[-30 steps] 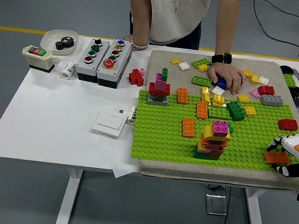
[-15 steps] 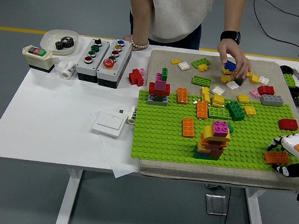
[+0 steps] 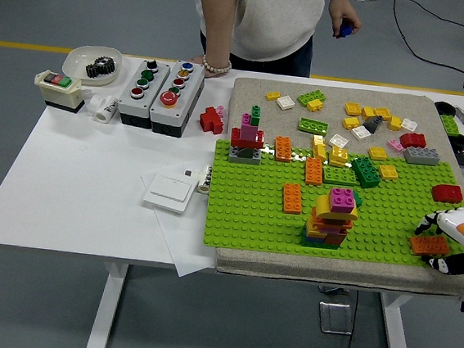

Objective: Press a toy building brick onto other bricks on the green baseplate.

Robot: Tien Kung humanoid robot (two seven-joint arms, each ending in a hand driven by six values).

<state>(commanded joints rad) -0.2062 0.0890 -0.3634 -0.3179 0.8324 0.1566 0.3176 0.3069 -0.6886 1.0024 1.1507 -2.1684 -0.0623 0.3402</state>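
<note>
Since the earlier frames, the person's hand (image 3: 342, 24) has lifted off the loose bricks, carrying a blue brick (image 3: 345, 30) up. We see one white table (image 3: 75, 183), one green baseplate (image 3: 244, 216) bearing two brick towers, handy targets for pressing. Our right hand (image 3: 447, 242) rests at its right edge, fingers clamped on one orange brick (image 3: 429, 244).

Right hand (image 3: 454, 241) grips orange brick (image 3: 430, 245) at green baseplate (image 3: 253, 213) right edge; person's hand (image 3: 344, 22) holds blue brick (image 3: 344, 31).
</note>
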